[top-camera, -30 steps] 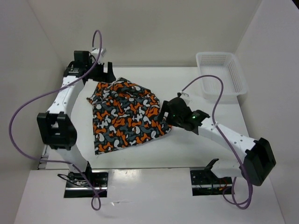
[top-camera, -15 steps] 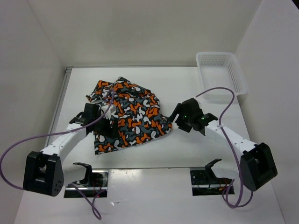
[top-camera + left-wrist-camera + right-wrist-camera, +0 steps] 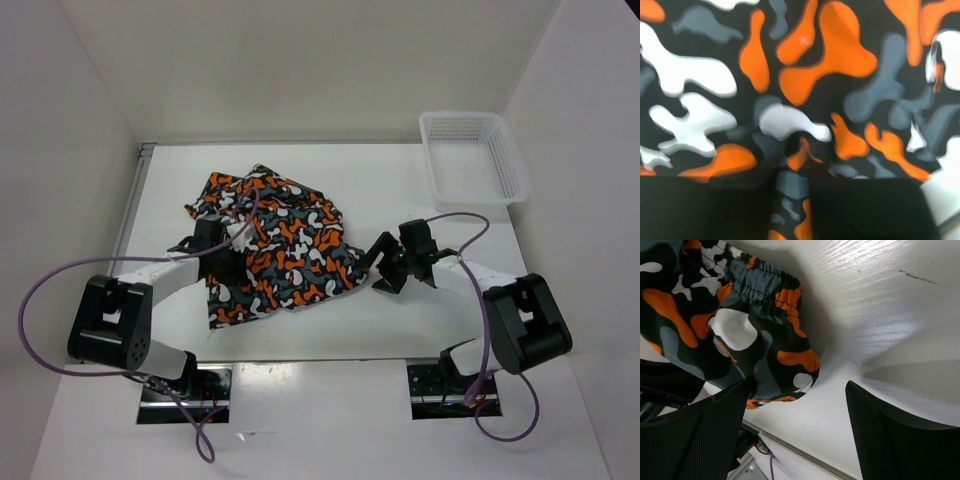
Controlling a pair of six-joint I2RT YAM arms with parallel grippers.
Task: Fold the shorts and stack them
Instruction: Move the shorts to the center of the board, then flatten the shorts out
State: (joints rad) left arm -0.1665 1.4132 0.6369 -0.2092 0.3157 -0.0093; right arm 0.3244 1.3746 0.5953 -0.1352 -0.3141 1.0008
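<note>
The shorts [image 3: 283,240], printed in orange, black, grey and white blotches, lie crumpled on the white table left of centre. My left gripper [image 3: 224,264] sits low on their left part. In the left wrist view the print [image 3: 805,75] fills the frame, and the left gripper [image 3: 791,192] is shut on a raised pinch of that fabric. My right gripper [image 3: 385,264] stands open just off the shorts' right corner. The right wrist view shows that corner and its gathered waistband [image 3: 760,295] lying beside the left one of the fingers [image 3: 700,440], with bare table between the jaws [image 3: 797,435].
A white mesh basket [image 3: 505,165] stands at the table's back right. Purple cables loop off both arms: one crosses the shorts' upper left [image 3: 245,215], the other arcs over the right forearm [image 3: 470,225]. The table's front edge [image 3: 320,358] runs just before the arm bases.
The left arm swung forward from the table's back, came down on the shorts' left part and closed on the fabric. The right gripper came down beside the right corner.
</note>
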